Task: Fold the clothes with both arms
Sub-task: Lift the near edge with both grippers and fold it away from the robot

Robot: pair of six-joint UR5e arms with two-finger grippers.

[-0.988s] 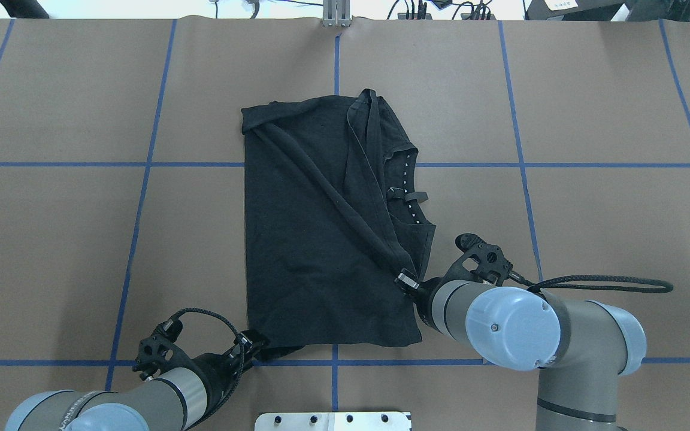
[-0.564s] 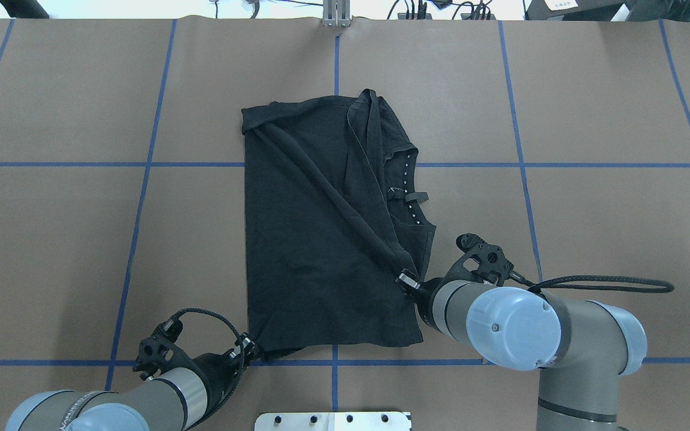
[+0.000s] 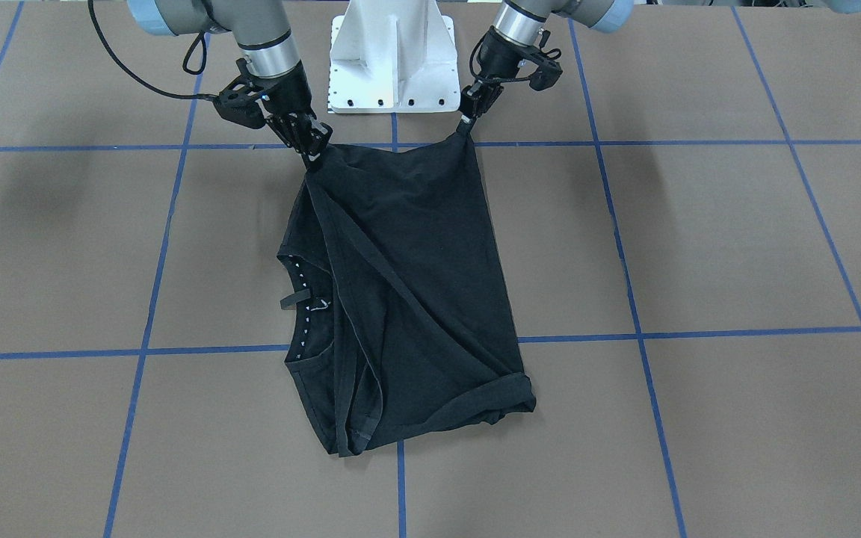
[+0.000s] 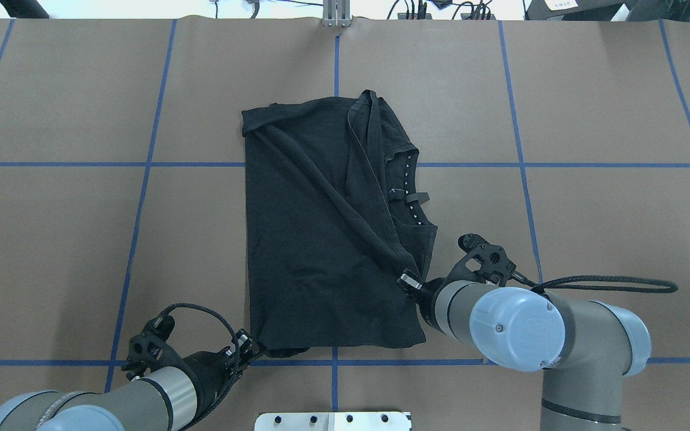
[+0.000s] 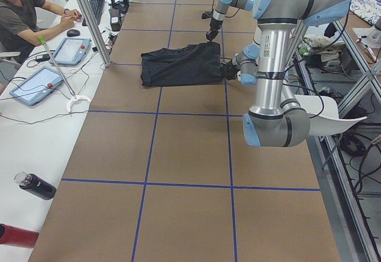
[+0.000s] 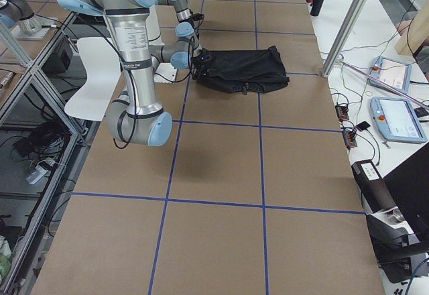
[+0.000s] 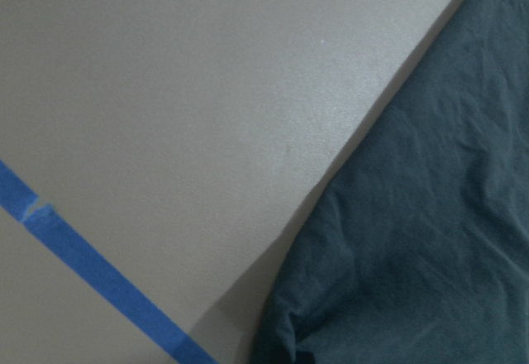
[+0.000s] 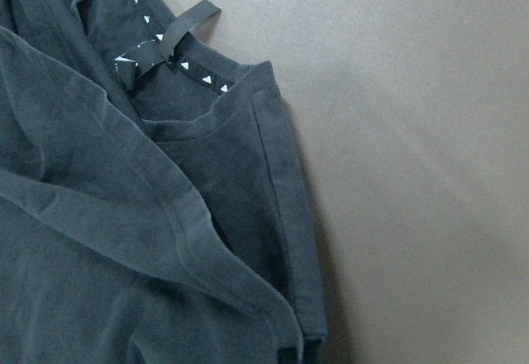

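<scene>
The black T-shirt (image 4: 315, 251) lies partly folded mid-table, with a diagonal fold across it and its collar (image 4: 408, 191) to the right; the chest graphic is hidden. My left gripper (image 4: 248, 347) is shut on the shirt's near-left corner, which the front view shows lifted slightly (image 3: 466, 127). My right gripper (image 4: 406, 279) is shut on the folded edge at the near-right side; it also shows in the front view (image 3: 312, 153). The left wrist view shows the shirt's edge (image 7: 430, 240) over bare table. The right wrist view shows the collar and folds (image 8: 99, 240).
The white pedestal base (image 4: 333, 421) stands at the table's near edge between the arms. Blue tape lines (image 4: 141, 197) grid the brown table. A metal post (image 4: 336, 15) stands at the far edge. An operator (image 5: 24, 12) with tablets sits beyond it.
My left arm has closed its gripper on the shirt's near-left corner and risen slightly. My right arm has stayed in place, still holding the fold.
</scene>
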